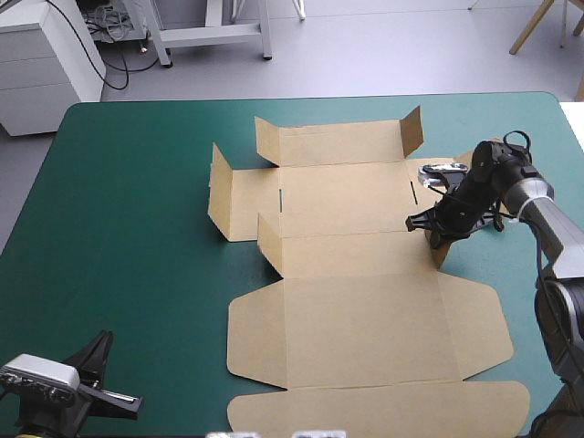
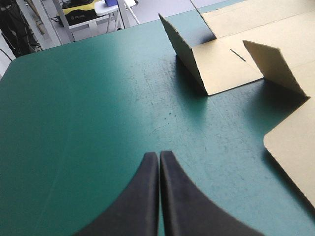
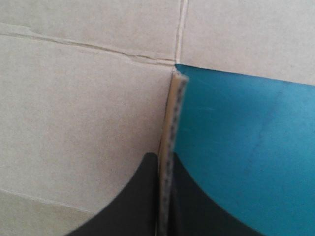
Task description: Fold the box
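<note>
Lying as a cut sheet on the teal-green cover (image 1: 137, 228), the box (image 1: 365, 301) sits right of the table's centre, its lid panels flat toward the near edge. Most of the brown board is flat. The left side flap (image 1: 219, 187) stands upright, and a small flap (image 1: 269, 242) just nearer is also raised. The far strip lies flat, with its end tab (image 1: 412, 132) lifted.

Right gripper (image 1: 436, 235): at the box's right side, clamped on an upright flap edge (image 3: 170, 113). In the right wrist view the black fingers (image 3: 142, 196) press the board from both sides, with the brown panel on one side and the cover on the other. The right arm reaches in from the table's right edge, wrist bent down toward the sheet.

Left gripper (image 1: 105, 339): at the table's near-left corner, well apart from the box. Its fingers (image 2: 177, 196) are closed together and hold nothing, pointing across bare cover toward the box's left flaps (image 2: 187, 54).
</note>
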